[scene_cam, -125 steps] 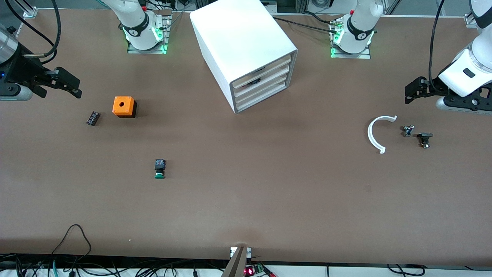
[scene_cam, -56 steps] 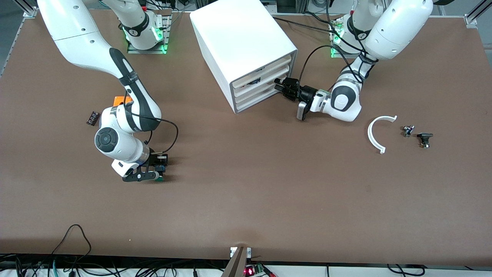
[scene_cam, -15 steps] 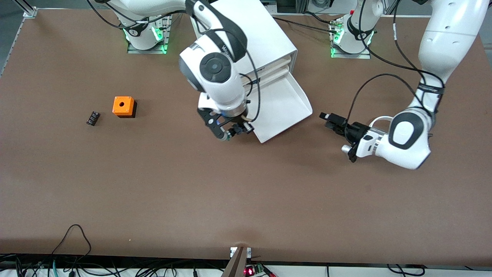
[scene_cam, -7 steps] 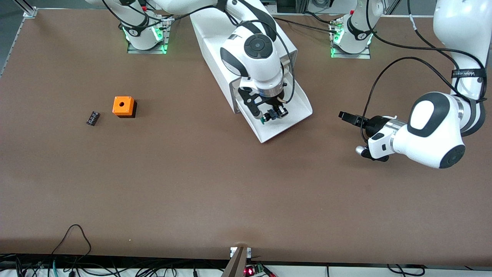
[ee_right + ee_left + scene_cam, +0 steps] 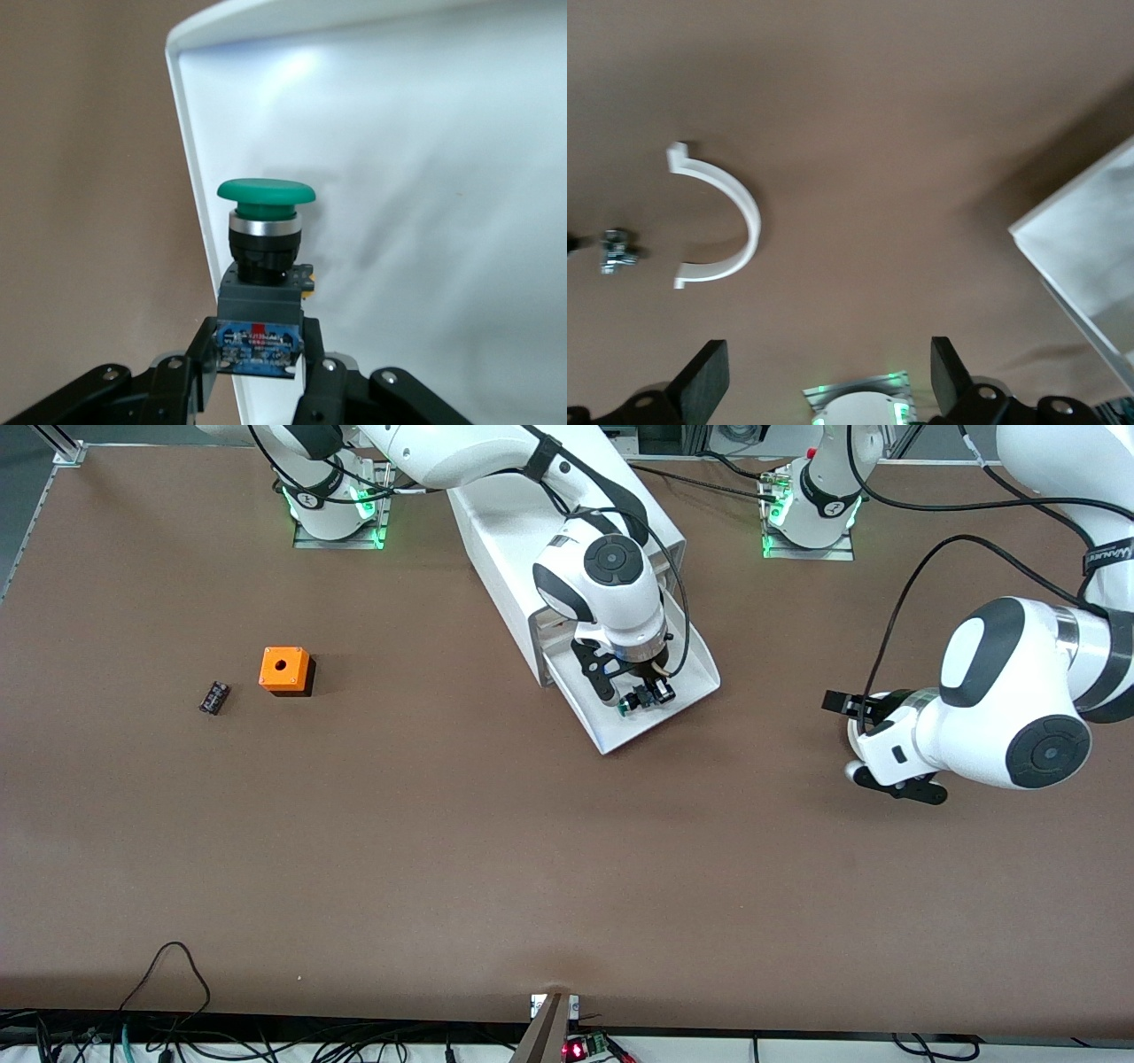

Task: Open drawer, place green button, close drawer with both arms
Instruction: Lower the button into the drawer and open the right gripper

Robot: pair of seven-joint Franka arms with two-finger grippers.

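Over the pulled-out drawer (image 5: 687,657), right gripper (image 5: 636,696) has its fingers clamped on the button (image 5: 264,237), green cap pointing sideways. Placing step; next it likely needs lowering and releasing inside the rim. Left gripper (image 5: 842,705) is moving over the white arc piece (image 5: 722,215), fingers wide apart, empty. Orange cube (image 5: 285,670) and black component (image 5: 213,697) lie close together toward the right arm's end; nothing blocks.
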